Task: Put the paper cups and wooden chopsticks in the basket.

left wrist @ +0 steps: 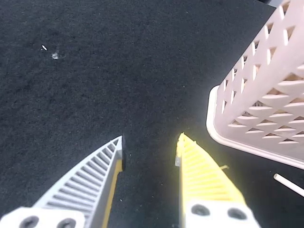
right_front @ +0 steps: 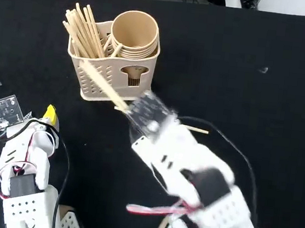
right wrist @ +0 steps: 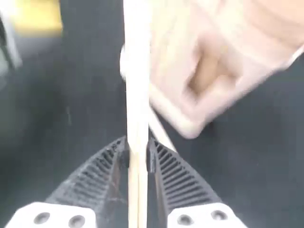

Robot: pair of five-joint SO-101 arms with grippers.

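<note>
A tan basket (right_front: 112, 79) stood toward the far left of a black table (right_front: 246, 64). A stack of cups (right_front: 134, 32) sat in its right part, and a bundle of chopsticks (right_front: 85, 29) leaned out of its left part.

The right arm stretched diagonally from the near edge toward the basket, its wrist blurred. The right gripper (right wrist: 137, 154) was clamped on a held chopstick (right wrist: 137, 85), possibly a pair pressed together; the blur made that hard to tell. It slanted from the jaws across the basket's front wall. A loose chopstick (right_front: 195, 129) lay on the table, partly under that arm, near the basket.

The left arm sat folded at the near left. The left gripper (left wrist: 149, 142) pointed down at bare table near the basket's corner, its fingers spread apart and holding nothing.
</note>
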